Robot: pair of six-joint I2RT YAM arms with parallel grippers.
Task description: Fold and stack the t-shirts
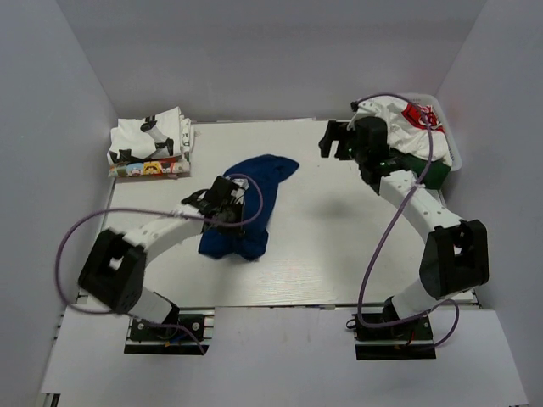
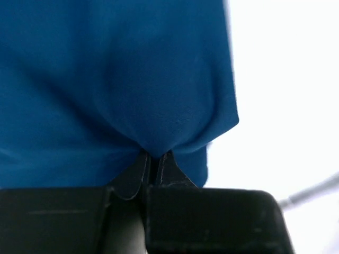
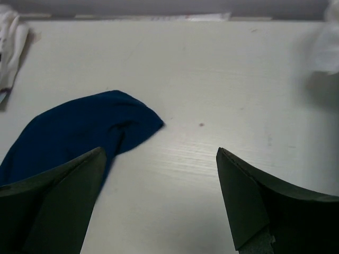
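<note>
A crumpled dark blue t-shirt (image 1: 254, 182) lies left of the table's middle. My left gripper (image 1: 227, 203) is shut on the dark blue t-shirt (image 2: 116, 90); the cloth is pinched into a point between its fingertips (image 2: 154, 157). My right gripper (image 1: 333, 140) hangs open above the back right of the table, nothing between its fingers (image 3: 159, 159), and the blue shirt's far end (image 3: 85, 132) lies below it to the left. Folded white t-shirts with cartoon prints (image 1: 151, 144) are stacked at the back left. More white t-shirts with red print (image 1: 405, 119) are heaped in the basket.
A white mesh basket (image 1: 451, 151) stands at the back right corner behind my right arm. Purple cables loop off both arms. White walls close in the table on three sides.
</note>
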